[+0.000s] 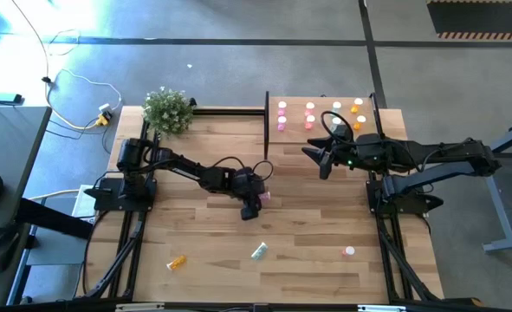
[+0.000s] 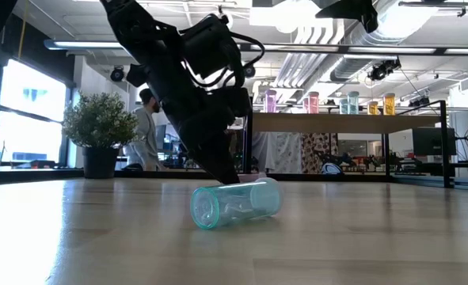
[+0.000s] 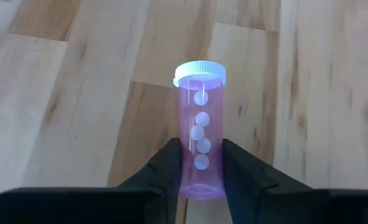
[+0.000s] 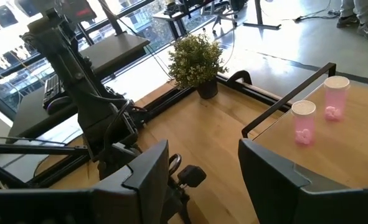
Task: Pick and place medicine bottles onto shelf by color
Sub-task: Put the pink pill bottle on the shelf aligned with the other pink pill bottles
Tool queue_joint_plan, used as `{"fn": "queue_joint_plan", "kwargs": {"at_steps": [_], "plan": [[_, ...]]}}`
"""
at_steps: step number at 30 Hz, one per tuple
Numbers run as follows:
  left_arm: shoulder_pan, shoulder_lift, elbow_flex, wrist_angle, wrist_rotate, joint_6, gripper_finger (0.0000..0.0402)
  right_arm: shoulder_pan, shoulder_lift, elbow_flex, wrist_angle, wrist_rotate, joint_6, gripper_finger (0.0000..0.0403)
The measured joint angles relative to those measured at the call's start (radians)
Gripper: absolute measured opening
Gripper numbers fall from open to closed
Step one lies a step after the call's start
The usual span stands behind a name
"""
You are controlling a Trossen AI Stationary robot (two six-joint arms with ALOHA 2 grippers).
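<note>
Between the two dark fingers [image 3: 165, 171] of the left end effector [image 1: 257, 201]: one pink medicine bottle [image 3: 200, 130], white-capped, white pills visible inside, clamped low on its body with the cap pointing away from the wrist. Location: middle of the worktop [image 1: 204, 238], end effector angled down to the planks.

Right end effector [image 1: 323, 158]: fingers apart, holding nothing, raised just in front of the shelf [image 1: 320, 128].

Shelf: light-wood board at the far right of the worktop, carrying upright bottles in rows, pink ones [image 1: 282, 115] toward its left, orange ones [image 1: 357, 107] toward its right.

Loose on the worktop near the front edge: an orange bottle [image 1: 177, 261], a pale green bottle [image 1: 259, 251] lying on its side, a pink bottle [image 1: 349, 251].

Far left corner: potted plant [image 1: 167, 110].

Room: grey floor, cables, a desk at left; a person [image 2: 146, 131] stands beyond the table.
</note>
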Motion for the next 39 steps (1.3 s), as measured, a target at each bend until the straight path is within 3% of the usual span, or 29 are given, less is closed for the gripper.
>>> {"fn": "queue_joint_plan", "kwargs": {"at_steps": [5,11,21,27,39], "plan": [[0.008,-0.034,0.000,0.004,0.049,0.000,0.0084,0.000,0.000,0.000,0.001,0.008,0.020,0.0197],[0.023,-0.110,-0.001,0.037,0.124,-0.023,0.0095,-0.016,0.000,-0.001,0.085,0.002,-0.001,0.0242],[0.045,-0.262,0.000,0.426,0.140,-0.077,0.0095,-0.059,-0.003,-0.001,0.131,-0.210,-0.084,0.0259],[0.061,-0.283,0.000,0.633,0.139,-0.083,0.0095,-0.059,-0.002,-0.001,0.141,-0.235,-0.166,0.0259],[0.064,-0.283,0.000,0.812,0.110,-0.140,0.0095,-0.058,0.051,-0.001,0.269,-0.319,-0.188,0.0259]]}}
